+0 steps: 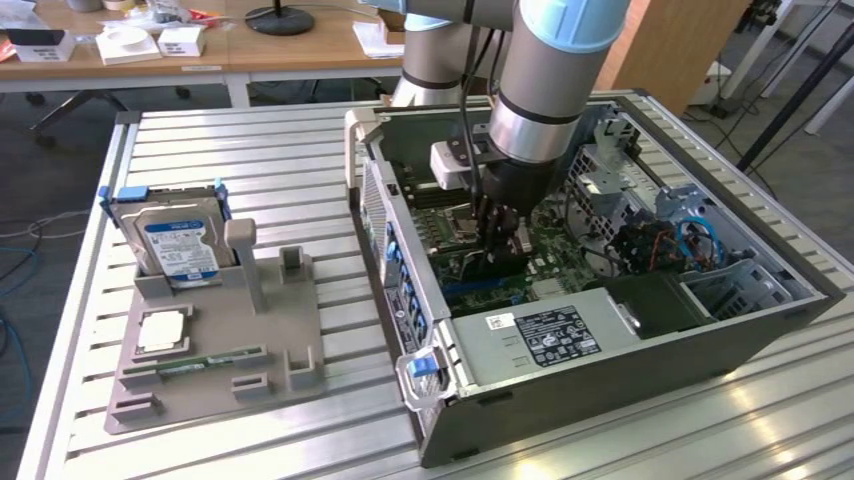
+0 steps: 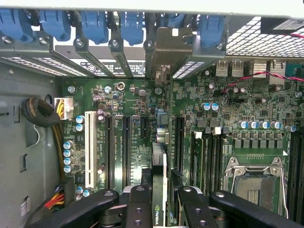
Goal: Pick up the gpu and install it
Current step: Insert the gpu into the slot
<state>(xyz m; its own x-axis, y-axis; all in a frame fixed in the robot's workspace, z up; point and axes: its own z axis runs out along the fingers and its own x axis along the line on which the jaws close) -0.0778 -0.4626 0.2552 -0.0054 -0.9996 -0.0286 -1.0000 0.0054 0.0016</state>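
sitting open on the slatted table (image 1: 267, 150), toward the exterior view's right, the computer case (image 1: 747, 330) takes the arm (image 1: 554, 70) reaching down into it. left of it a grey tray (image 1: 267, 360) carries a hard drive (image 1: 178, 245). the gripper (image 2: 161, 199) pinches the graphics card (image 2: 159, 175) edge-on, upright over the green board (image 2: 237, 114), its metal bracket (image 2: 168, 50) up at the blue-clipped rear slots.

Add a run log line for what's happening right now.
gripper: shut on gpu | gpu: on edge among motherboard slots, seating unclear | location: inside computer case
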